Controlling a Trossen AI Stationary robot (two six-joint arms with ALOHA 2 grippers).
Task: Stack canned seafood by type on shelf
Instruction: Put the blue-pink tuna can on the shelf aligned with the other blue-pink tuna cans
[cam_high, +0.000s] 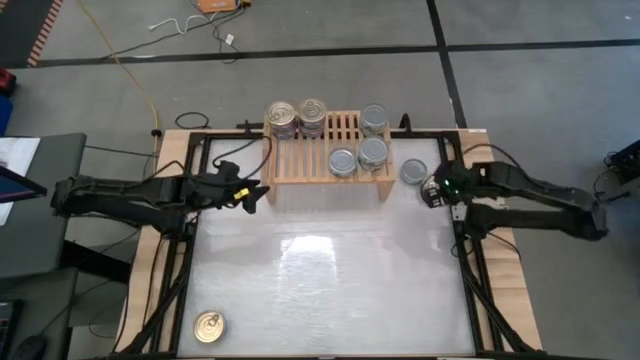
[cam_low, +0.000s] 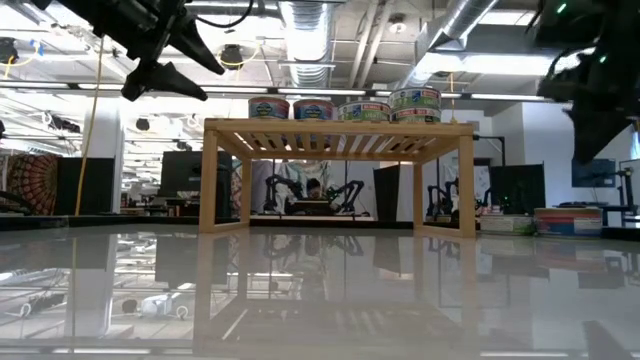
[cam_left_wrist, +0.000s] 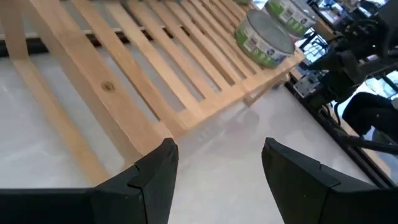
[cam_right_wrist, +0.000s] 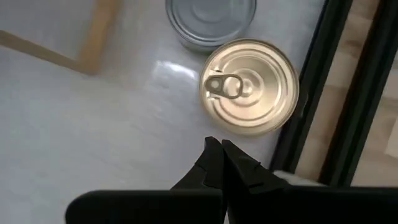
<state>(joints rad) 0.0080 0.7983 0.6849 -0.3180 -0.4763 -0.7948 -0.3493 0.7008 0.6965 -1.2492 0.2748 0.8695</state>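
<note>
While the right gripper (cam_right_wrist: 222, 151) hangs pinched shut over a gold pull-ring can (cam_right_wrist: 250, 86) right of the shelf (cam_high: 325, 170), left gripper (cam_left_wrist: 214, 171) hovers half-spread, empty. Can likely rigid, slick, dense; grasp across rim.

floor: grey tiles (cam_high: 330, 25) | cable: yellow (cam_high: 125, 70) | ceiling: ducts (cam_low: 305, 20), strip lights

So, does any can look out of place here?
Yes. One gold-top can lies alone at the table's near left corner, far from the shelf. Two more cans sit on the table beside the shelf's right end, under the right gripper.
</note>
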